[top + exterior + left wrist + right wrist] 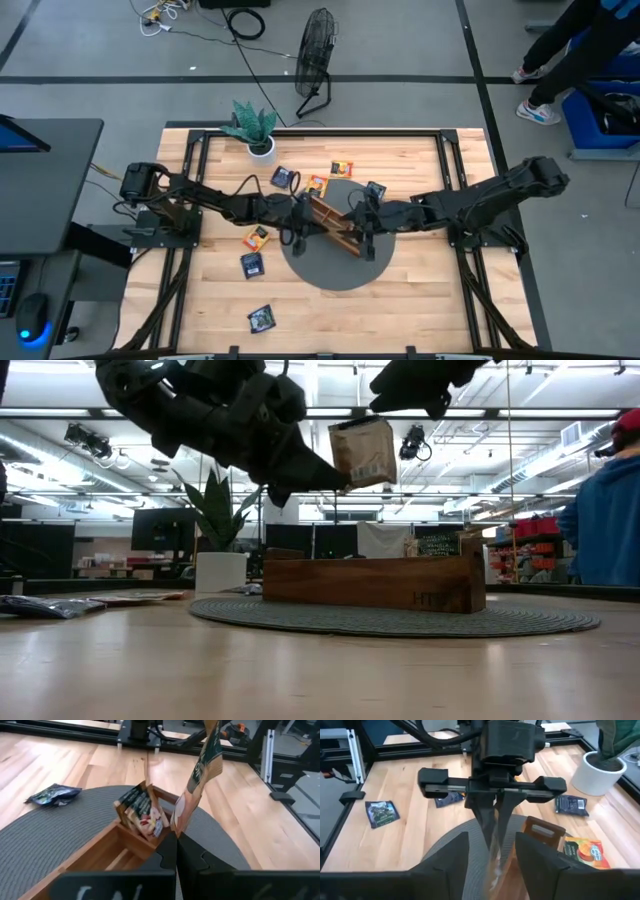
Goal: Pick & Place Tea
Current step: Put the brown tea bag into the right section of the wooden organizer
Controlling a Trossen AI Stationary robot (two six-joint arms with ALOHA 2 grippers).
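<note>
The left gripper (176, 832) is pinched closed on a pale beige tea sachet (200, 775), which stands up from the fingertips above the long wooden tray (335, 225). In the low view the same sachet (362, 452) hangs in the air at the tip of the left gripper (340, 478), clear above the tray (375, 582) and not touching it. The tray lies slantwise on a round grey mat (335, 262) at the middle of the table (420, 300). One compartment already holds a few sachets leaning together (142, 812); the neighbouring compartment seen in the left wrist view looks bare.

The right gripper (490, 851) faces the left one across the tray with its fingers part open on either side of the held sachet's top, so the two tools are close together over the mat.

Other tea sachets lie loose on the wood: two dark ones (253, 265) (261, 318) toward the near-left part of the table, an orange one (257, 237) beside the left arm, and a dark (283, 178) and orange (342, 168) pair near the potted plant (255, 128). The near edge and the right half of the table offer the widest open wood; a person (608, 510) stands beyond the table on one side of the low view
</note>
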